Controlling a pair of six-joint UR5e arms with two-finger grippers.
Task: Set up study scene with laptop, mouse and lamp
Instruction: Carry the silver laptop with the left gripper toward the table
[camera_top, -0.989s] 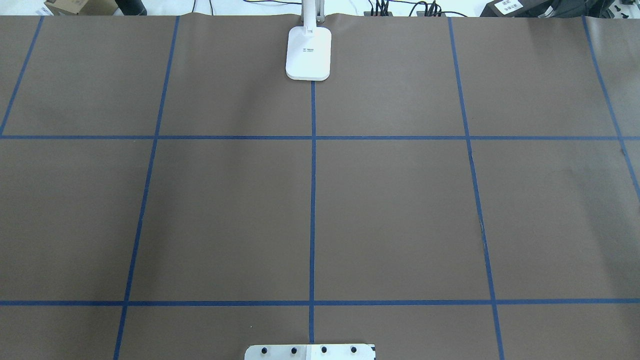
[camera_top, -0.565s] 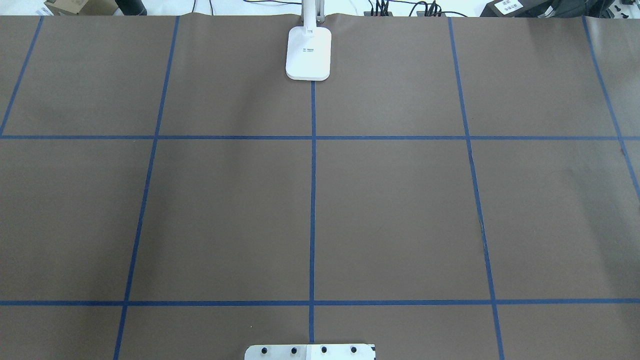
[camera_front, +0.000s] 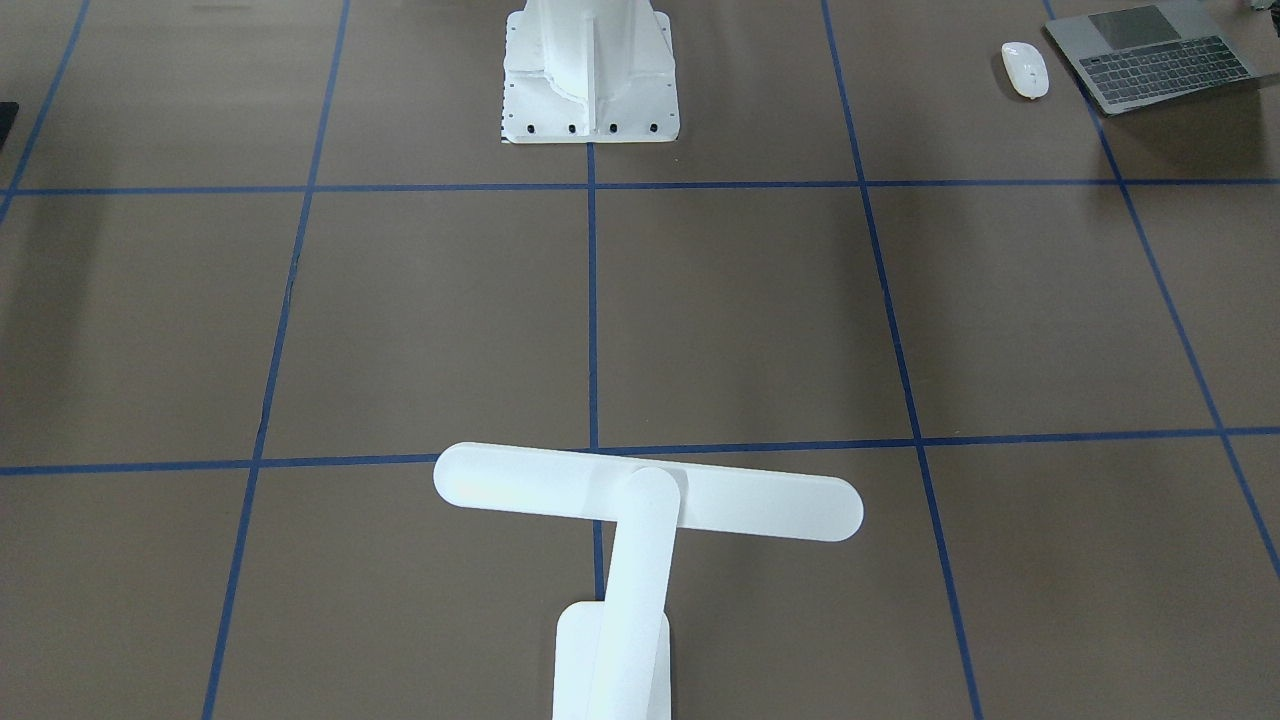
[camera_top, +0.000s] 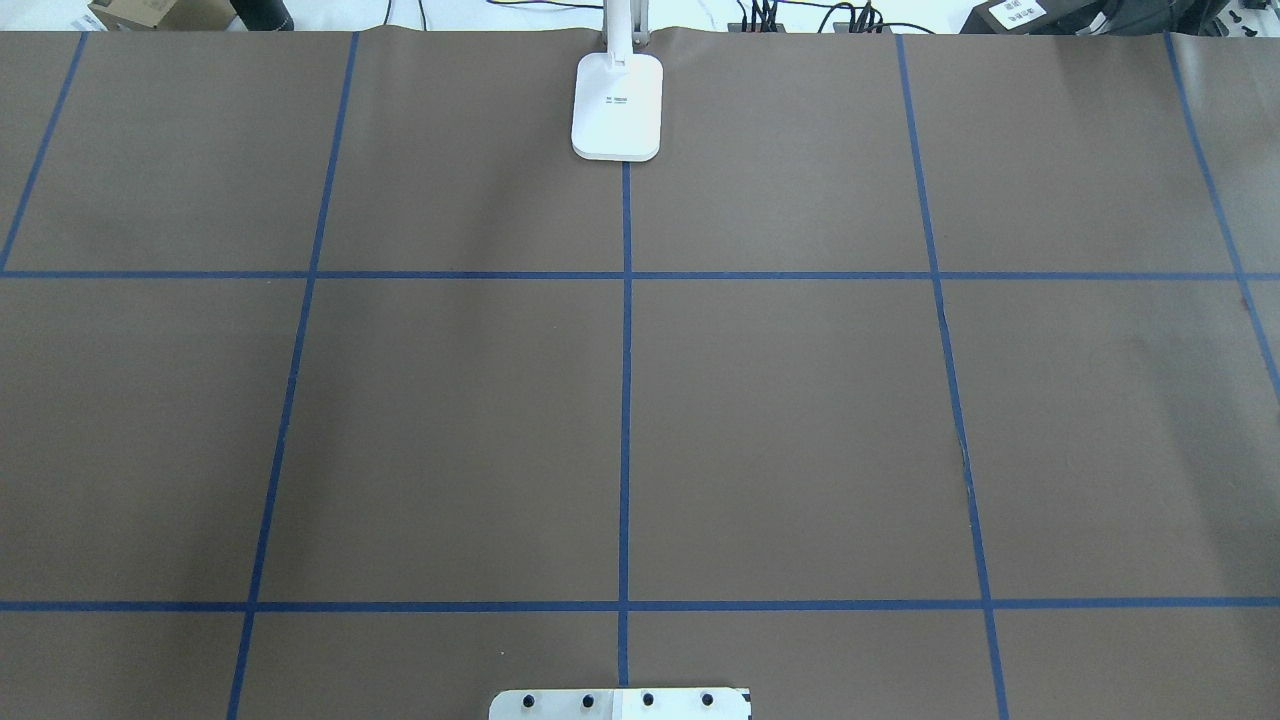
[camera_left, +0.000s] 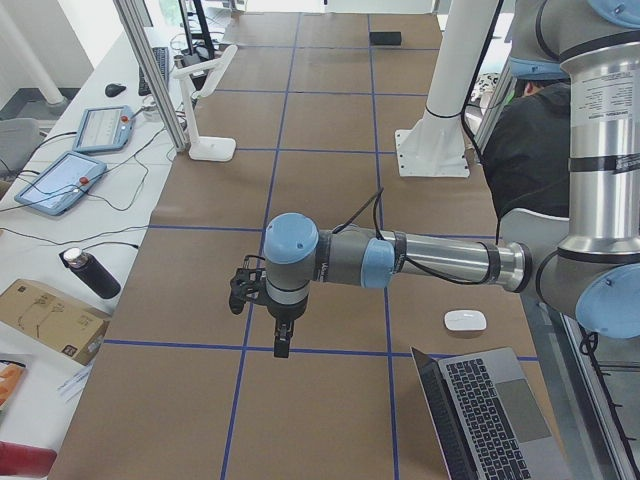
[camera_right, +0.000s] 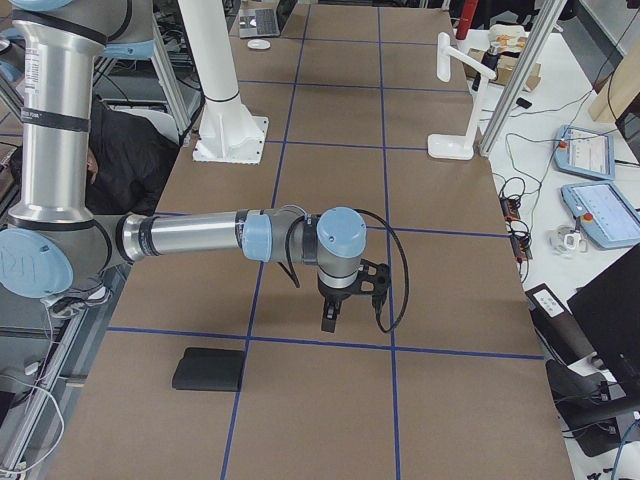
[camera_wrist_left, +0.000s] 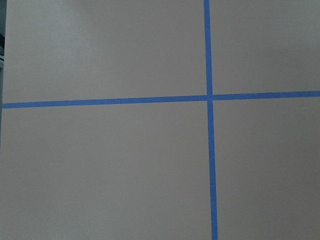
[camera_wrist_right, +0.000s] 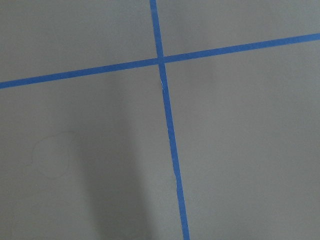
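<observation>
The left gripper holds nothing, its finger spread wide; we should carry it robotward to the mouse beside the laptop and straddle it squarely.

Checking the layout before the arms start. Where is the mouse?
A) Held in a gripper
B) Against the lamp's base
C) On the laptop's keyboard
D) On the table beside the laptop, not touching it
D: the mouse lies next to the open laptop with a gap between them.
</observation>
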